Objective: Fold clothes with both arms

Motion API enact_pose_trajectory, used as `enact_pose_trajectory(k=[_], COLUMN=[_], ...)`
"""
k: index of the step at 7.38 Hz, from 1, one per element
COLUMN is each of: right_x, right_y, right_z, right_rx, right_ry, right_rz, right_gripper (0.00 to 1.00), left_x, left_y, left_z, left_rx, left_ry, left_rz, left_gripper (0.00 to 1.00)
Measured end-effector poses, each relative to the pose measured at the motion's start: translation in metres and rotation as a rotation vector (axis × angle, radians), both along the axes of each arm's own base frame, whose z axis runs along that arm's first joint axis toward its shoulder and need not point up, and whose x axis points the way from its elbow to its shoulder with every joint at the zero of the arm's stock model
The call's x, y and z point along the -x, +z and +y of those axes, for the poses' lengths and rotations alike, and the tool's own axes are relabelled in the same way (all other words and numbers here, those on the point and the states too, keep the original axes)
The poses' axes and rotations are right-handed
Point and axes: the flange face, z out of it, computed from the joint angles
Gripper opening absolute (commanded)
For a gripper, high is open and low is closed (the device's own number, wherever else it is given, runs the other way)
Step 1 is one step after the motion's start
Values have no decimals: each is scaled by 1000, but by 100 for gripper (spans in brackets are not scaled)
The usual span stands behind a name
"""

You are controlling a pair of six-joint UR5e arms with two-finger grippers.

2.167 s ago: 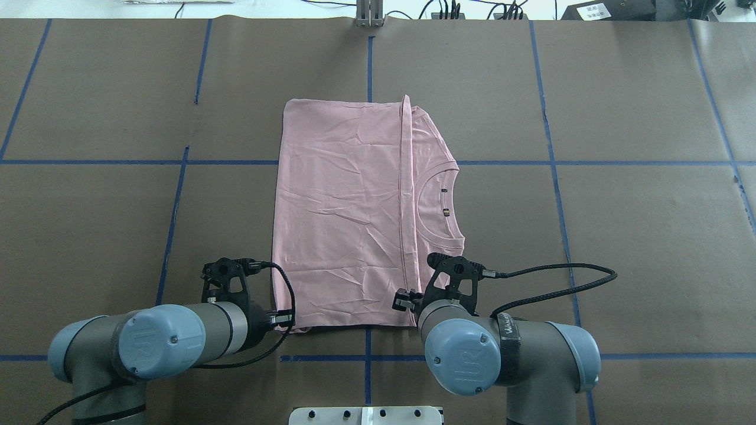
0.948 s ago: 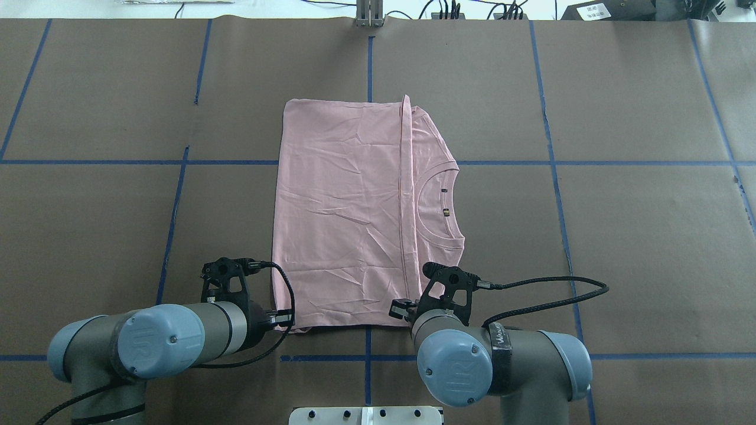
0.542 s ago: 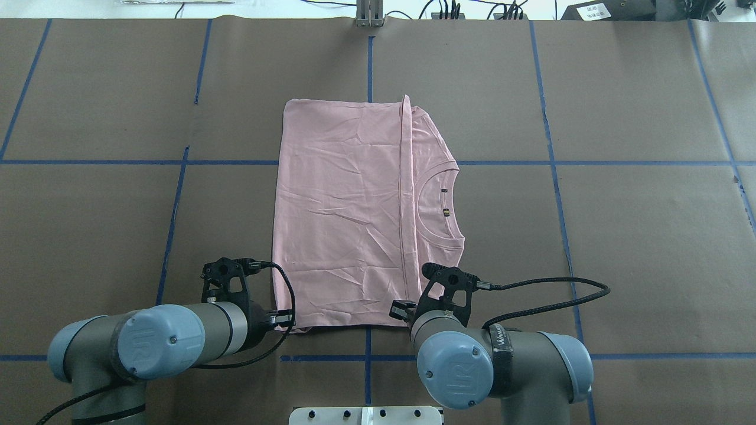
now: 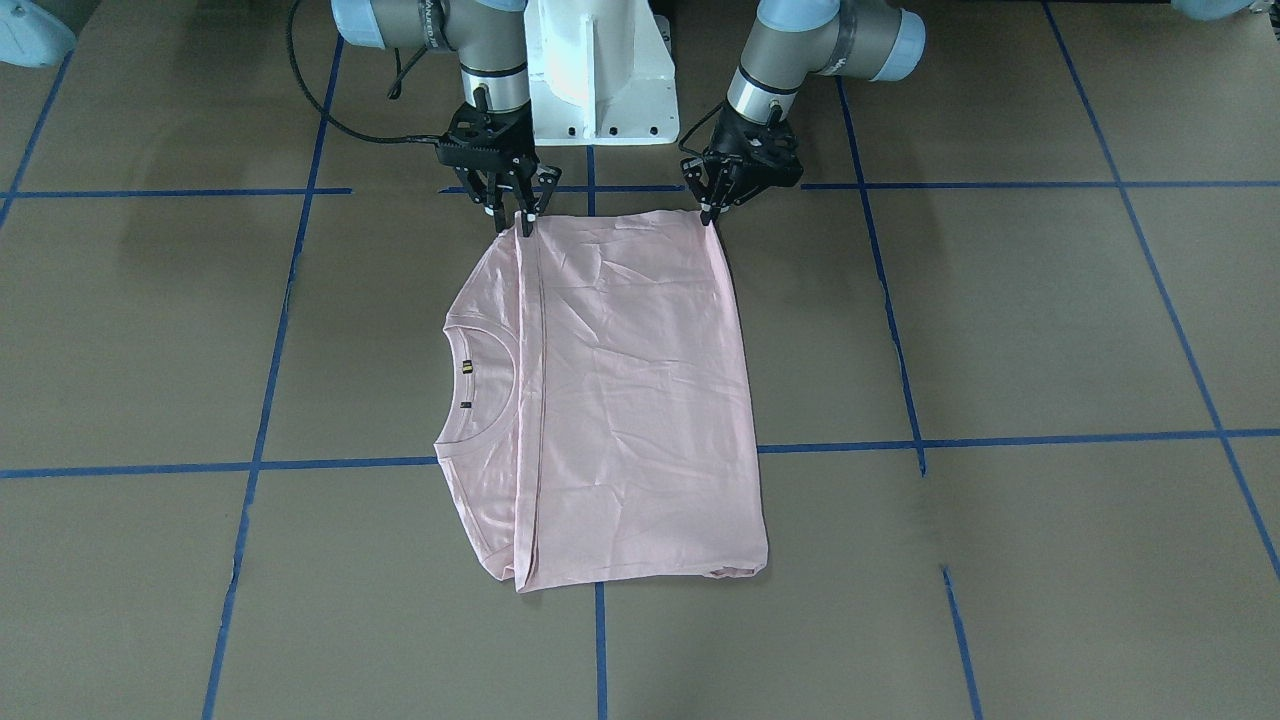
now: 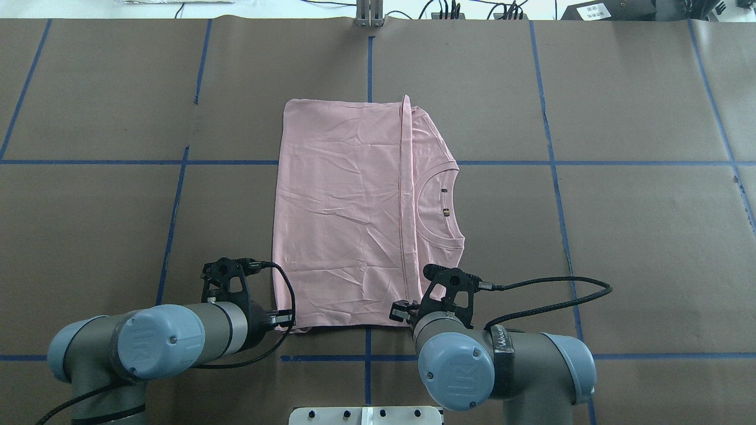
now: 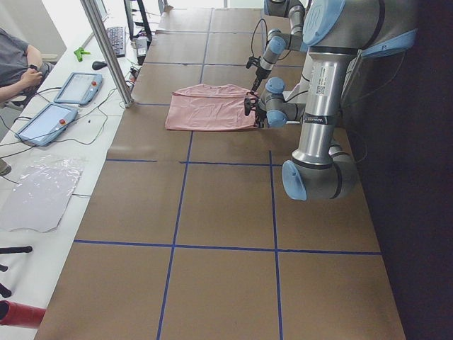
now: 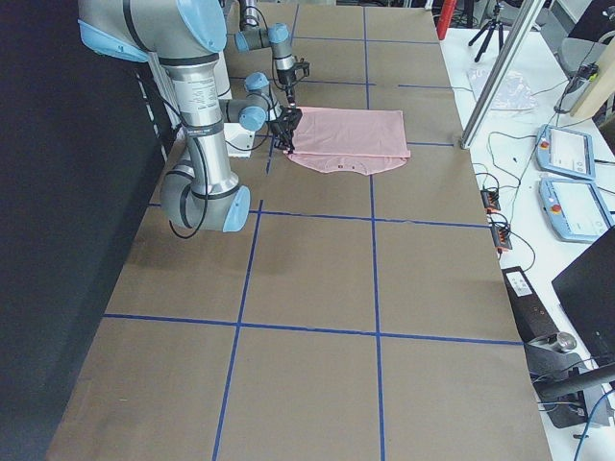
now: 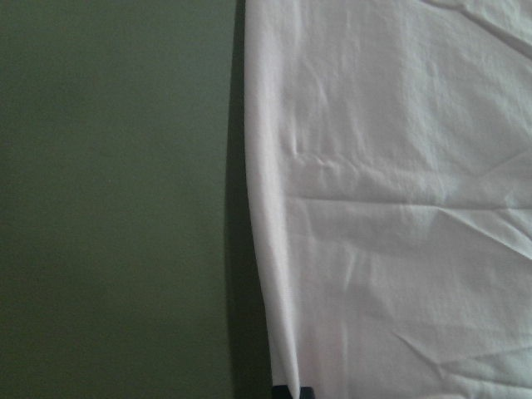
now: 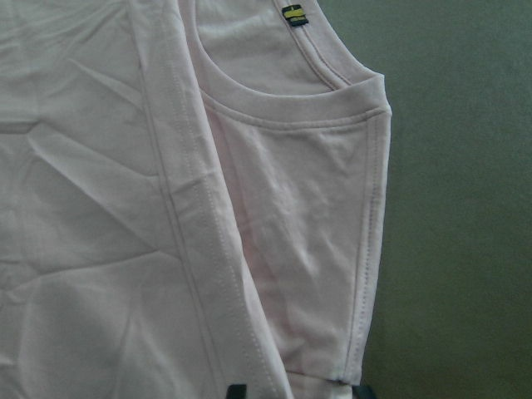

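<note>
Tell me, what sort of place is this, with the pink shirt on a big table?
Likely a robotics lab or test room: a left arm and a right arm at a pink shirt on a table gridded with blue tape, with control tablets on a side bench.

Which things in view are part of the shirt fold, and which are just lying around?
Job:
pink T-shirt
left end effector
right end effector

Lying about:
tablets
keyboard
clear plastic sheet
</note>
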Motion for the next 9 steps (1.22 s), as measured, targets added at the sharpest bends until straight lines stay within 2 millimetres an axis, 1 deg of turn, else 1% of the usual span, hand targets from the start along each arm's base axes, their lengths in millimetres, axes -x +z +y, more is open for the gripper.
enact_pose_trajectory(k=[3,4,8,9], right_x=[4,5,9,9], right_y=[3,4,9,9], right_z=[5,7,7,6], right_rx=[0,-1,-11,-16], right_ry=[-8,-11,-7,-7], right_rz=[15,18,32,35], right_gripper=[55,53,55,50], left_x=[0,0,0,1], left_y=[1,2,0,1], left_z=[-1,-1,-1,-1], left_rx=[0,0,0,0], left_ry=[-2,-2,-2,-2], left_rz=[-2,-3,-1,-1], left_gripper=[0,0,0,0])
